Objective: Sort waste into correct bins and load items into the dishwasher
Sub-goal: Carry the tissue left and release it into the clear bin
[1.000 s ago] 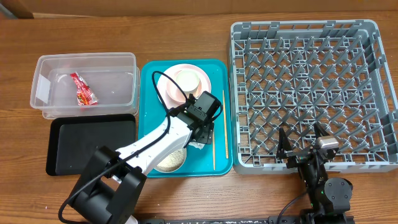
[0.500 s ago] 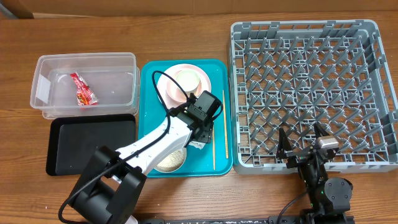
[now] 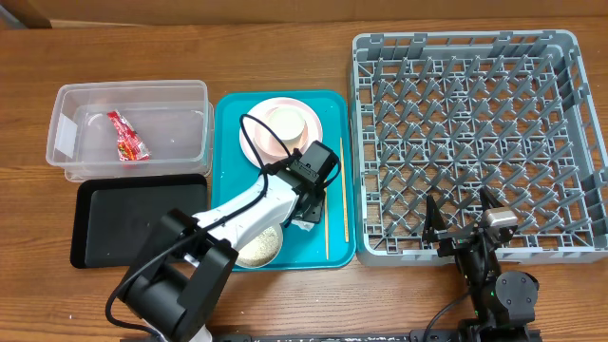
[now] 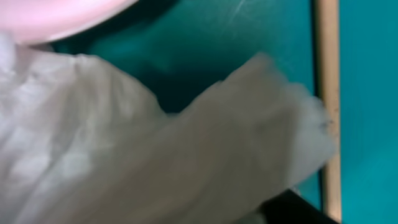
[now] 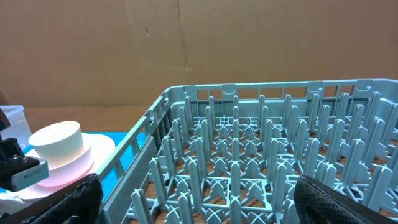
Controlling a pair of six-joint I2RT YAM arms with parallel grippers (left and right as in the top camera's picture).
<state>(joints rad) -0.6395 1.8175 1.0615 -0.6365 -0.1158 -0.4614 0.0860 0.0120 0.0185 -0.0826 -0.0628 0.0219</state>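
Teal tray (image 3: 228,161): napkin (image 4: 155,155) perhaps between jaws

Overhead: bright, even light from above, sharp across the whole desk (image 3: 285,57). On the tray (image 3: 223,123) there's just a soft shadow under the arm (image 3: 247,204). Right of the tray, the rack (image 3: 475,142) pegs read crisp. Left wrist: heavy close-up blur, napkin (image 4: 124,143) smeared, chopstick (image 4: 328,93) soft-edged. Right wrist: rack clear, well lit, lower corners dark and blurry.
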